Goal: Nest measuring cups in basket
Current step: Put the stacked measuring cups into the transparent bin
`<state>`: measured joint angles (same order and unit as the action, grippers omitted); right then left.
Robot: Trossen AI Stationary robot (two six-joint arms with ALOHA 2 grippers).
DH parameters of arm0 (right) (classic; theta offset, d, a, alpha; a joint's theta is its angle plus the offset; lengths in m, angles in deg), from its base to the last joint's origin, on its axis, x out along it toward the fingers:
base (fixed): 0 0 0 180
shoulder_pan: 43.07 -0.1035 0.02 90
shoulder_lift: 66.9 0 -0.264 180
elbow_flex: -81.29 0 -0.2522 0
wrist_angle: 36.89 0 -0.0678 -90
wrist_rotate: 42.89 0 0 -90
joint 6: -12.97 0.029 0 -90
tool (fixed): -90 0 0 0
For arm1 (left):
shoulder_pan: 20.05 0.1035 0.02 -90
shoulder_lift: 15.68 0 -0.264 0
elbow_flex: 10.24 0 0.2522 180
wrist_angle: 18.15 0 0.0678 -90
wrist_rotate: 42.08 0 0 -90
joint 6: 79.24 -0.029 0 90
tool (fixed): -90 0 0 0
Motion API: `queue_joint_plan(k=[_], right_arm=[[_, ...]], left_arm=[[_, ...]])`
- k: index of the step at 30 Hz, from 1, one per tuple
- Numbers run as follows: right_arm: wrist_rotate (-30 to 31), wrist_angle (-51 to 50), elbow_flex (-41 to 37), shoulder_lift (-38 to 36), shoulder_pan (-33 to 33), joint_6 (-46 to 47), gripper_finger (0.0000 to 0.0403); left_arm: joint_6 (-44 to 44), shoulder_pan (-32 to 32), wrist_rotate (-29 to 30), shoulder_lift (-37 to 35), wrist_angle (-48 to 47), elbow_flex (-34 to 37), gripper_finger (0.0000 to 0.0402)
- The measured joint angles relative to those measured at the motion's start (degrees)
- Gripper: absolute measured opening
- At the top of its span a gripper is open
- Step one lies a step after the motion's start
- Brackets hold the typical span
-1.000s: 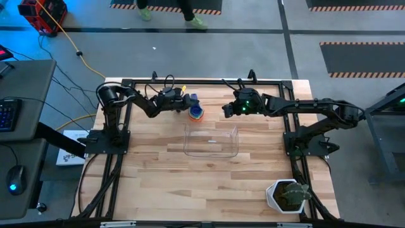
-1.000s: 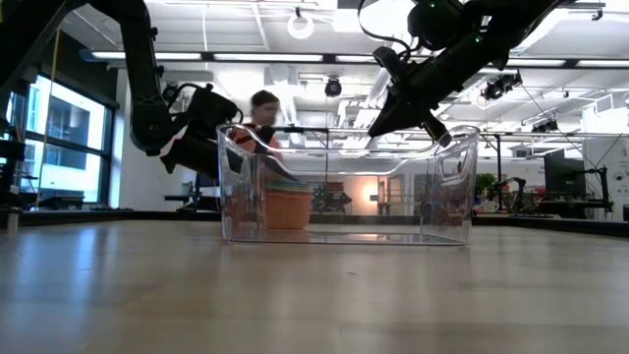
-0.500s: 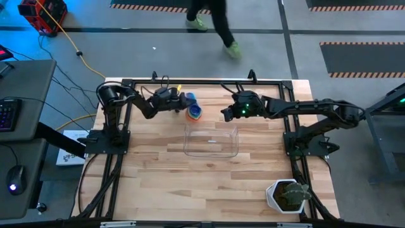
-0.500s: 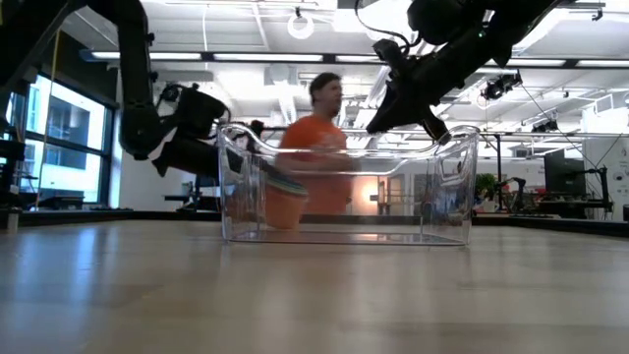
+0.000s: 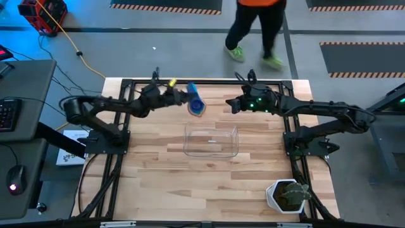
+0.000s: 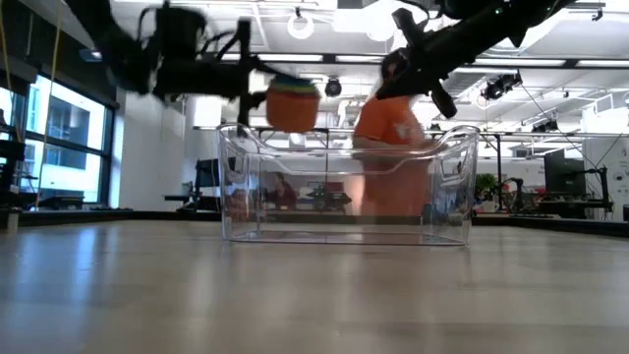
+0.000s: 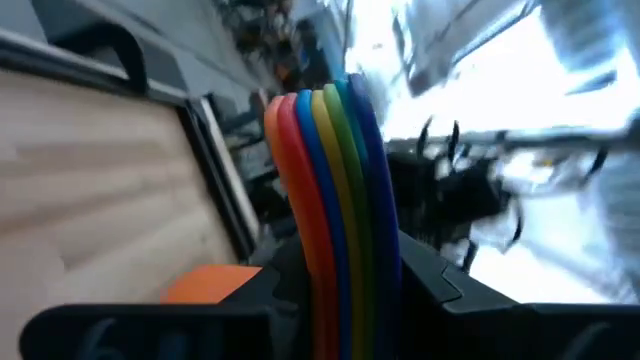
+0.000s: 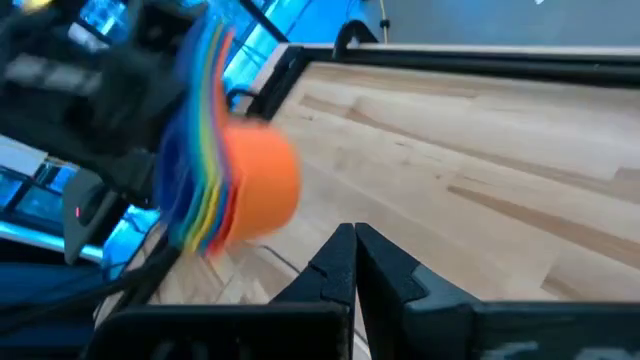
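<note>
A nested stack of measuring cups (image 5: 197, 105), orange outermost with several coloured rims, hangs in the air near the table's far edge, beyond the clear basket (image 5: 211, 140). In the low view the stack (image 6: 292, 103) is above the basket's rim (image 6: 344, 133). My left gripper (image 5: 180, 97) is shut on the stack's handles. My right gripper (image 5: 229, 105) is shut and bare, raised to the right of the stack. It also shows in its own wrist view (image 8: 355, 245), with the stack (image 8: 235, 190) ahead. My left gripper pinches the stacked handles (image 7: 330, 215) of the nested cups between its two fingers (image 7: 425, 285), one finger on each face of the bundle. It reaches in about level from the table's left. The stack is lifted clear of the table, its mouths facing up.
The basket stands on the wood table (image 5: 158, 183) at its middle. A white pot with a green plant (image 5: 288, 195) sits at the near right corner. Black frame rails (image 5: 209, 82) border the table. A person in orange (image 5: 256, 25) walks past beyond the far edge.
My left gripper has risen and swung toward the far edge, taking the cup stack up off the table behind the basket until it hangs above the basket's rim. My right gripper has risen a little, still shut. A person has walked by behind the table.
</note>
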<state>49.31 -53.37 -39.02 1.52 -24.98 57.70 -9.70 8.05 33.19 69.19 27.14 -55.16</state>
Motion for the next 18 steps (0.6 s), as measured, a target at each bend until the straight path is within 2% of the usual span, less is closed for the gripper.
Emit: queue_joint_plan(k=[4,7,13,18], right_arm=[[0.96,-0.53,0.00,-1.96,0.00,0.31,0.0000],[0.89,-0.99,0.00,-3.85,0.00,0.29,0.0000],[0.72,-4.64,0.00,-8.36,-0.02,-1.25,0.0000],[0.42,-8.92,0.00,-11.27,-0.10,-2.75,0.0000]], left_arm=[[-8.09,-8.42,4.49,-4.31,-17.50,-7.62,0.0070],[-11.14,-14.79,11.95,-4.56,-26.14,-12.42,0.0070],[-5.84,-26.27,30.63,-0.88,-26.37,-16.59,0.0070],[0.78,-34.47,48.11,6.26,-26.89,-20.11,0.0070]])
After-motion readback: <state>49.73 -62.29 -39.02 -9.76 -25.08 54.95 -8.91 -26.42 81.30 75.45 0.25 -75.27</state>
